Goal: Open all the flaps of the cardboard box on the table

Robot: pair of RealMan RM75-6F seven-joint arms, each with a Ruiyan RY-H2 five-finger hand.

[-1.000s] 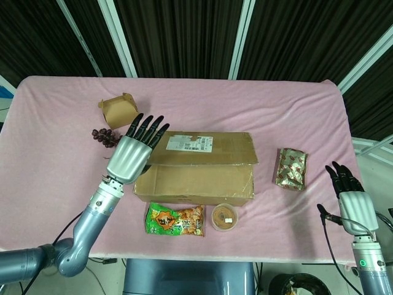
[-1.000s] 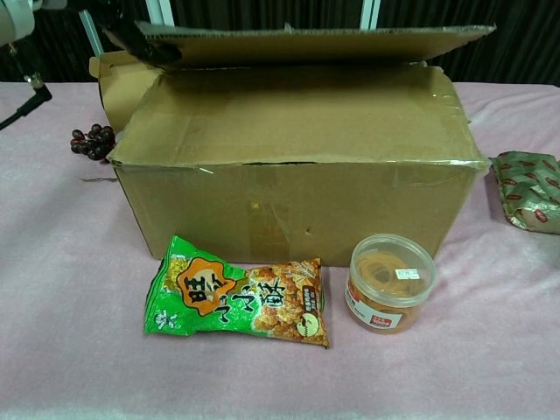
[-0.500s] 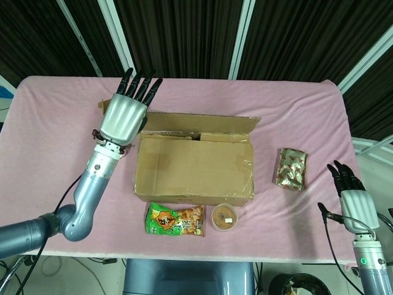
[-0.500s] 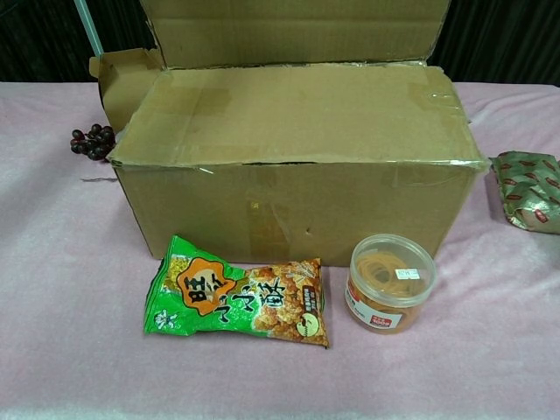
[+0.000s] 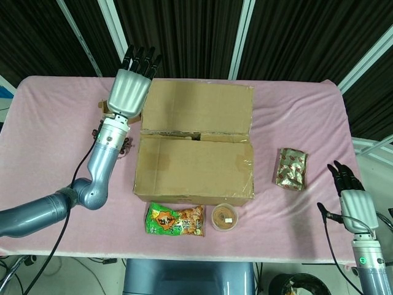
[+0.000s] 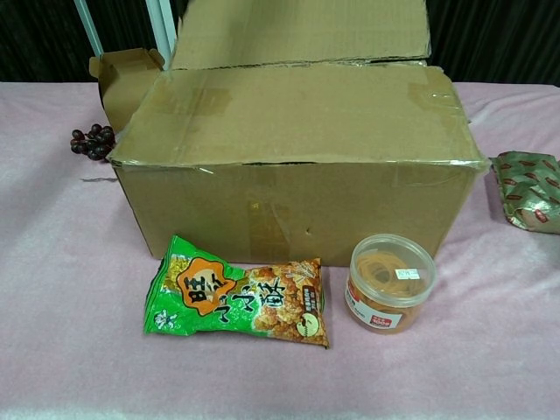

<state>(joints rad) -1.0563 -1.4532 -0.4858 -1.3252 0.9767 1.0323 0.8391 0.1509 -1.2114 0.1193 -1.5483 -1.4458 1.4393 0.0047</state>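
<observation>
The large cardboard box (image 5: 193,169) stands mid-table. Its far flap (image 5: 198,106) is swung up and back, seen upright in the chest view as far flap (image 6: 302,31). The near flap (image 6: 293,114) still lies flat over the top. My left hand (image 5: 130,86) is raised at the far flap's left edge, fingers straight and apart, holding nothing. My right hand (image 5: 353,196) hangs off the table's right front corner, fingers extended and empty. Neither hand shows in the chest view.
A small open carton (image 5: 105,107) and dark grapes (image 6: 92,142) sit left of the box. A green snack bag (image 5: 175,220) and a round plastic tub (image 5: 225,217) lie in front. A foil packet (image 5: 291,168) lies to the right.
The left hand rose from the box's top left toward the far side, and the far flap swung from half raised over the box up and back. The right hand barely moved.
</observation>
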